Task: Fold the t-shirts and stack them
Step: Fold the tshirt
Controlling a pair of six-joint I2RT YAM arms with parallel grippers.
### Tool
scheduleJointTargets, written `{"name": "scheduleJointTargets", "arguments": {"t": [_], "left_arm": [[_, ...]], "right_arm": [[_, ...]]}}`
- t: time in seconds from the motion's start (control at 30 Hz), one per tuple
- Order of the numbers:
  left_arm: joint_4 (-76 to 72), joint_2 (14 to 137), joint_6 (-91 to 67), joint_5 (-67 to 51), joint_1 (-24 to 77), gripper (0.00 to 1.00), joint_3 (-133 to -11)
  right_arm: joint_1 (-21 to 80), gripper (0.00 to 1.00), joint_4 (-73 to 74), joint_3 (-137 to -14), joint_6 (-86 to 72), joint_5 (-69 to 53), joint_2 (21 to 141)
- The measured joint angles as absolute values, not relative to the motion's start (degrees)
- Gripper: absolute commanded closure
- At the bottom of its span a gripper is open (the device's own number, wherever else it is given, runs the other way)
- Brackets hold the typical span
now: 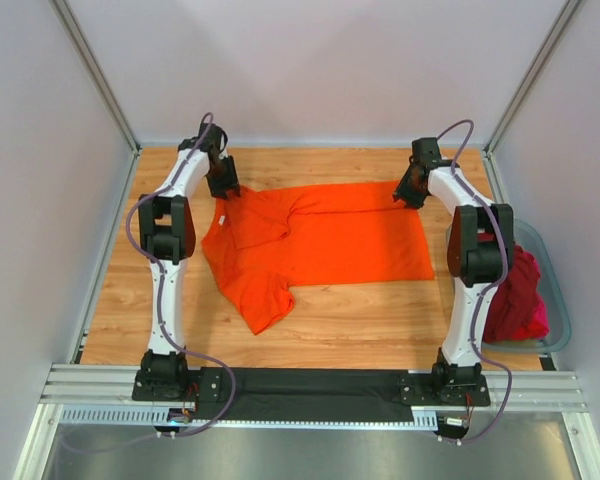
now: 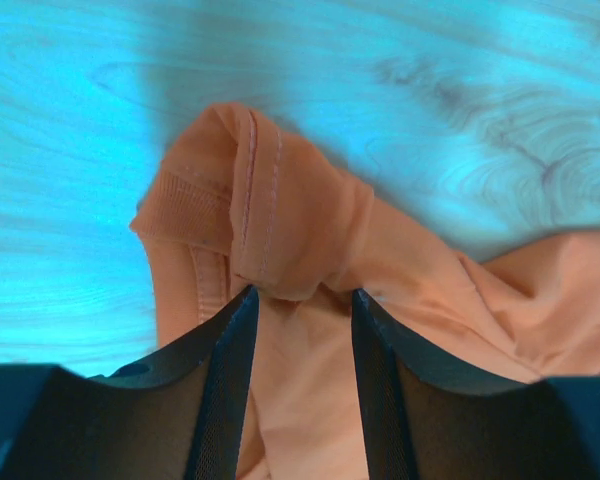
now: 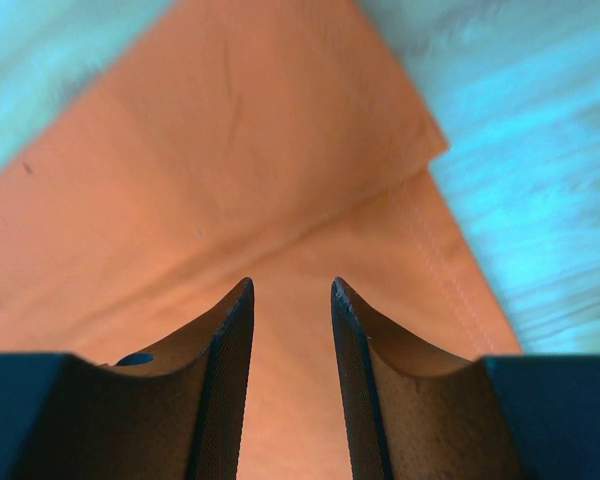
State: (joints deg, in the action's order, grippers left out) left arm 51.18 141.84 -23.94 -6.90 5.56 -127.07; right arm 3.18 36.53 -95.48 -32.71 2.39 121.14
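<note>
A bright orange short-sleeved cloth t-shirt [image 1: 330,245] lay spread across the middle of the pale wooden table [image 1: 380,330], one sleeve trailing toward the near side. The trouble spot appeared to be the far left corner, where the shoulder and ribbed collar sat bunched in a lump just beyond the left gripper [image 2: 302,292]. A fold made over that wad would likely come out crooked, and a shallow pinch might lift only the top layer. At the far right corner, where the cloth lay doubled, a grab could catch one ply and let the other slide away. The left gripper's black fingers stood apart, straddling loose orange cloth without clamping it. The right gripper [image 3: 290,285] hovered over the doubled corner, its fingers likewise parted, flat cloth showing in the gap; whether the tips touched it could not be told. Dark red and magenta shirts [image 1: 515,295] sat heaped in the grey-blue plastic tub [image 1: 558,300] at the right
</note>
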Motion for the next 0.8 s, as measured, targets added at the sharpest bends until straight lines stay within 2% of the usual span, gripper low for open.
{"name": "scheduleJointTargets", "arguments": {"t": [0.37,0.5,0.6,0.7,0.8], "left_arm": [[52.5,144.5,-30.0,-4.5,3.9,0.51,-131.5],[52.5,145.2,-32.3,-3.5,2.7,0.51,-132.9],[52.5,145.2,-33.2,-3.9,2.1,0.47,-132.9],[52.5,144.5,-33.1,-4.5,1.9,0.37,-132.8],[53.2,140.4,-33.2,-4.3,1.8,0.36,-130.4]], "right_arm": [[1.5,0.64,43.1,-109.4,-38.1,12.5,132.2],[0.9,0.64,45.2,-110.0,-41.6,15.2,133.1],[0.8,0.63,45.2,-109.8,-43.0,14.9,132.8],[0.8,0.63,46.7,-110.2,-43.3,13.9,132.7],[0.8,0.62,53.3,-114.9,-43.7,13.4,132.6]]}}
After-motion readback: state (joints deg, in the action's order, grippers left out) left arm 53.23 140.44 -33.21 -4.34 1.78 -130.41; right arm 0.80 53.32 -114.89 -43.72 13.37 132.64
